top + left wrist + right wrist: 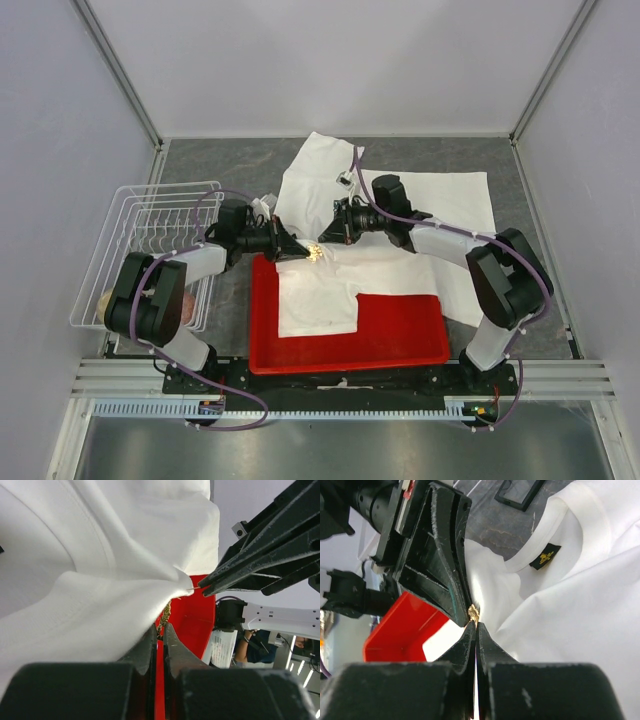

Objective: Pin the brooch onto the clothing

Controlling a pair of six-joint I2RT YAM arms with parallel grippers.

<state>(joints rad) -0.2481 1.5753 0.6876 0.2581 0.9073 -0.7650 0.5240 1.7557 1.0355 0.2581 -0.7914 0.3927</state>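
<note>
The white T-shirt lies over the table and the red tray, bunched up between the two grippers. The tiny gold brooch sits at that fold. In the left wrist view the brooch hangs at the tips of my left gripper, which is shut on it under the cloth. My right gripper meets it from the other side, shut on a thin pin poking out of the fold. In the right wrist view the brooch glints just above my right gripper, against the left fingers.
The red tray lies at the near edge under the shirt's lower part. A white wire rack stands at the left. A small black square tray lies on the grey table beyond the shirt's collar, which bears a black label.
</note>
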